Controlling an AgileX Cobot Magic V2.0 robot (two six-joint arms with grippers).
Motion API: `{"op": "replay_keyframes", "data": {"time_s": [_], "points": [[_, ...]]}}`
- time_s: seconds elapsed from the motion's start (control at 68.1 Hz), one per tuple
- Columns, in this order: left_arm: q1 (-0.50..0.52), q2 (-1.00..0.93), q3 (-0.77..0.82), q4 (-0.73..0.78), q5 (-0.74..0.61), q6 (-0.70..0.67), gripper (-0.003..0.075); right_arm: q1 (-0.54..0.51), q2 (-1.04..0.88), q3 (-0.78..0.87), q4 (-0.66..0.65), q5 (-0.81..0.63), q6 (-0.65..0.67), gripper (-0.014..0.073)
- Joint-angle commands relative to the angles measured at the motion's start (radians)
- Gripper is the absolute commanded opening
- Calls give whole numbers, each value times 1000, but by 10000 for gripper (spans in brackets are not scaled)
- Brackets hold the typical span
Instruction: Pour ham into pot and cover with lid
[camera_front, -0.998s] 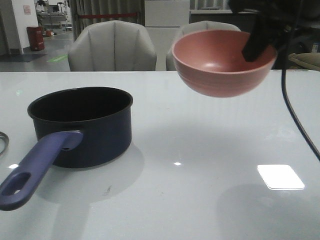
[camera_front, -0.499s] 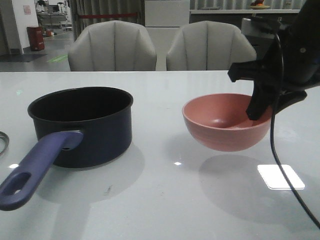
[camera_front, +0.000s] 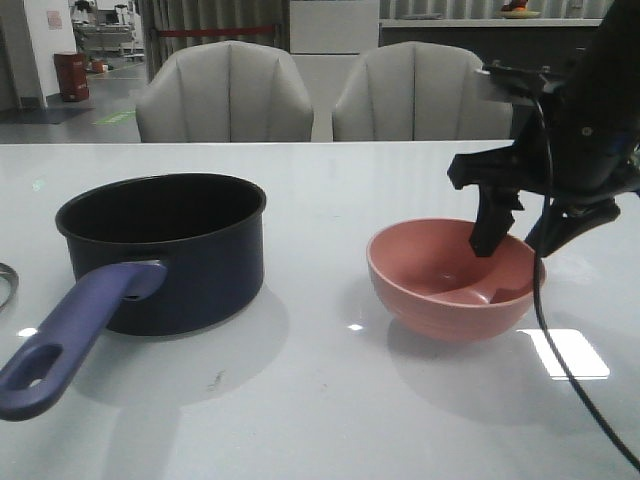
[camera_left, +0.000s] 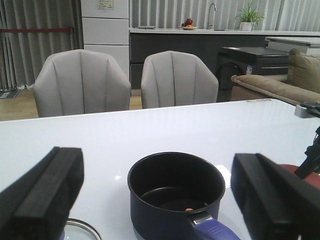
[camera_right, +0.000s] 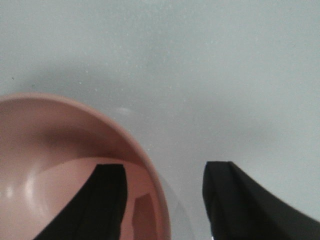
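Lid (camera_left: 80, 231), glass and likely slippery, is best taken by its unseen knob; left gripper (camera_left: 155, 200) is spread; right gripper (camera_front: 512, 236) straddles bowl (camera_front: 452, 290) rim, unclamped.

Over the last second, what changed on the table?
The right gripper brought the pink bowl down from above chair height onto the table; its jaws now straddle the rim, opened. The pot stayed put; the left gripper is open.

Cool, even overhead light. The glossy counter (camera_front: 320, 400) mirrors a bright rectangular glare patch at the front view's lower right. Soft shadows pool beneath the pot (camera_front: 165, 250) and bowl (camera_front: 450, 285). The right wrist view is grainy, slightly blurred.
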Motion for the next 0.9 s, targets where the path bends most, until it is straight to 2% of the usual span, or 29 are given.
{"op": "replay_keyframes", "data": {"time_s": [0.0, 0.161, 0.338, 0.558, 0.734, 0.881], "points": [[-7, 14, -26, -5, -78, 2, 636, -8, -114, -37, -46, -23, -15, 477], [-7, 14, -26, -5, -78, 2, 636, -8, -284, -14, -79, -33, -15, 477], [-7, 14, -26, -5, -78, 2, 636, -8, -492, 69, -79, -109, -16, 477], [-7, 14, -26, -5, -78, 2, 636, -8, -747, 252, -79, -235, -22, 476], [-7, 14, -26, -5, -78, 2, 636, -8, -955, 438, -84, -364, -87, 475], [-7, 14, -26, -5, -78, 2, 636, -8, -1145, 583, -84, -403, -91, 475]]}}
